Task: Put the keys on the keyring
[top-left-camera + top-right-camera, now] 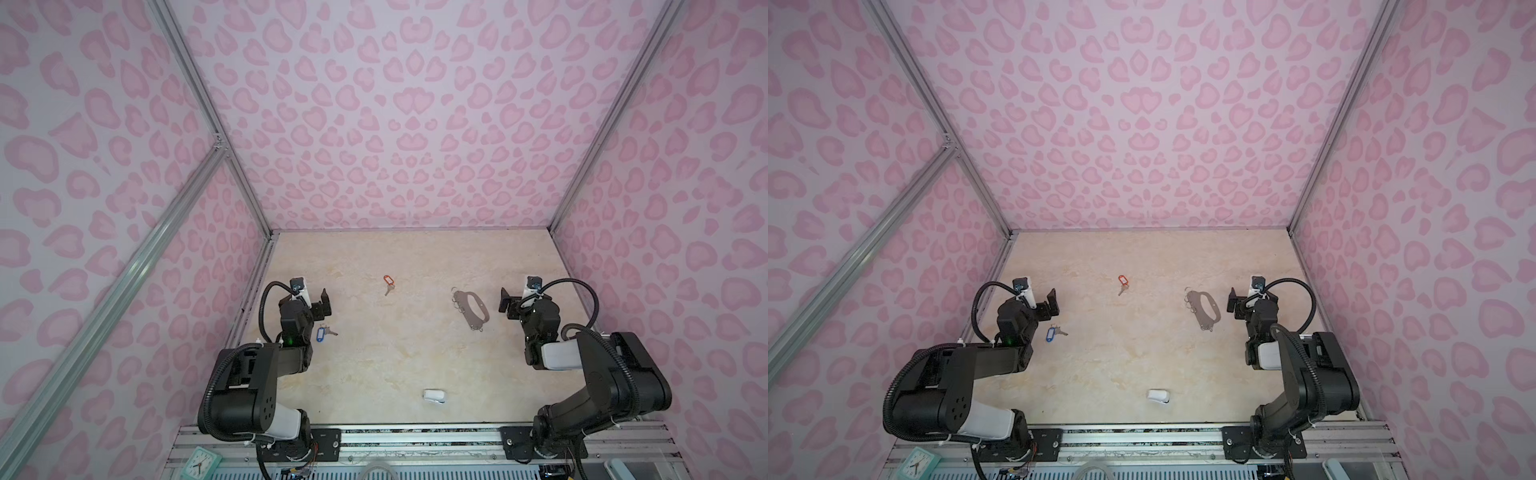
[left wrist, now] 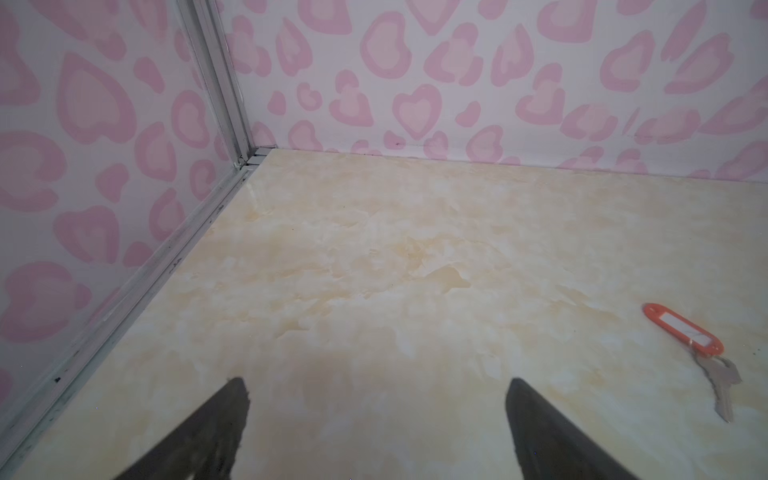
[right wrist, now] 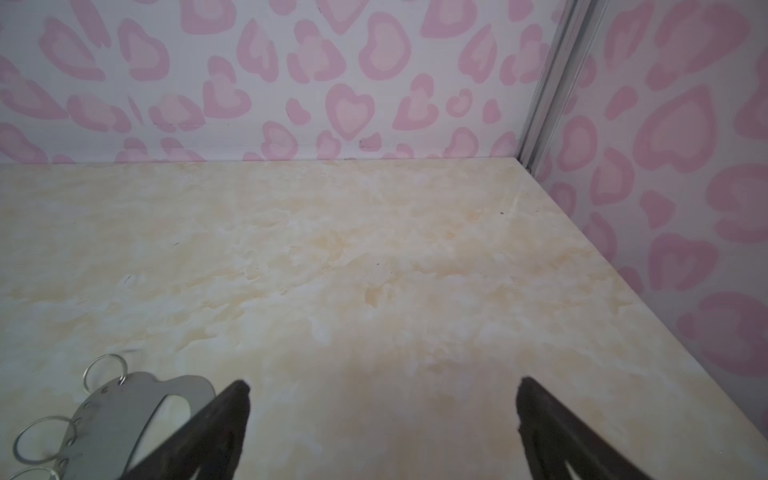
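Note:
The key with the orange-red tag (image 1: 388, 282) (image 1: 1122, 282) lies flat on the marbled table towards the back, and it also shows in the left wrist view (image 2: 681, 334). The key with the blue tag (image 1: 322, 333) (image 1: 1052, 333) lies close beside the left arm's wrist. The grey keyring (image 1: 471, 309) (image 1: 1204, 309) lies flat right of centre, its wire rings along its left edge. My left gripper (image 1: 316, 302) (image 2: 377, 384) is open and empty, left of the orange-tagged key. My right gripper (image 1: 514, 301) (image 3: 383, 382) is open and empty, just right of the keyring (image 3: 120, 415).
A small white rounded object (image 1: 435, 395) (image 1: 1158, 395) lies near the table's front edge. Pink-patterned walls with metal frame rails enclose the table on three sides. A mint-coloured clock (image 1: 199, 463) sits on the front rail by the left arm's base.

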`<action>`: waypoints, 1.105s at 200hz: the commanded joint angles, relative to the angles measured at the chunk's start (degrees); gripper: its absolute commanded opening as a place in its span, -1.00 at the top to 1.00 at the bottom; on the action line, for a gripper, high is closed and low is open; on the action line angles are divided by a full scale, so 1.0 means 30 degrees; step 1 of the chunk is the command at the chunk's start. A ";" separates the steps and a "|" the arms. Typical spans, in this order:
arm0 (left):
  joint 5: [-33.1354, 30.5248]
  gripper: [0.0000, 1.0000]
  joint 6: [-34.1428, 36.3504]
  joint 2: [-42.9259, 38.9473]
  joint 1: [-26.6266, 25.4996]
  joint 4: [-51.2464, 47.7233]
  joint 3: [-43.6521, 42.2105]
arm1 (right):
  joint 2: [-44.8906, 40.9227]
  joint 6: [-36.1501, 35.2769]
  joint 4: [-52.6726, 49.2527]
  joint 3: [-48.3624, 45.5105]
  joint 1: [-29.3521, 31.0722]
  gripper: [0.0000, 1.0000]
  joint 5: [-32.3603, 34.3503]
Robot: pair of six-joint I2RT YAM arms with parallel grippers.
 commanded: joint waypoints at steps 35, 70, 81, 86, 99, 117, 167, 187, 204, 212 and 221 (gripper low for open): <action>-0.0082 -0.95 0.0050 -0.0051 -0.0005 0.0495 -0.0016 | 0.0047 0.0103 -0.0007 0.0022 0.0025 -1.00 0.0055; -0.0096 -0.95 0.0050 -0.0047 -0.0009 0.0466 -0.0014 | 0.0059 0.0107 -0.0019 0.0053 0.0013 -1.00 0.0050; -0.0069 -0.95 0.0050 -0.0041 -0.0007 0.0465 -0.0016 | 0.0046 0.0107 -0.0016 0.0052 0.0037 -1.00 0.0052; -0.0086 -0.95 0.0050 -0.0052 -0.0001 0.0464 -0.0015 | 0.0048 0.0107 -0.0014 0.0025 0.0026 -1.00 0.0033; -0.0089 -0.95 0.0050 0.0005 -0.0009 0.0436 0.0016 | 0.0082 0.0107 -0.0035 0.0066 0.0031 -1.00 0.0058; -0.0085 -0.95 0.0054 -0.0022 0.0005 0.0451 0.0008 | 0.0090 0.0136 -0.0041 0.0080 0.0019 -1.00 0.0022; -0.0074 -0.95 0.0057 -0.0022 -0.0010 0.0436 0.0016 | 0.0083 0.0107 -0.0073 0.0080 0.0037 -1.00 0.0043; -0.0075 -0.95 0.0050 -0.0004 0.0005 0.0436 0.0016 | 0.0100 0.0006 -0.0066 0.0080 0.0126 -1.00 0.0250; -0.0119 -0.97 0.0077 -0.0017 -0.0008 0.0463 0.0016 | 0.0071 -0.0148 -0.0040 0.0051 0.0355 -0.98 0.0702; -0.0106 -1.00 0.0079 -0.0016 -0.0009 0.0465 0.0016 | 0.0067 -0.0171 0.0008 0.0037 0.0413 -0.97 0.0855; -0.0122 -0.98 0.0102 -0.0006 -0.0015 0.0465 -0.0018 | 0.0048 -0.0186 0.0088 -0.0020 0.0494 -0.97 0.1048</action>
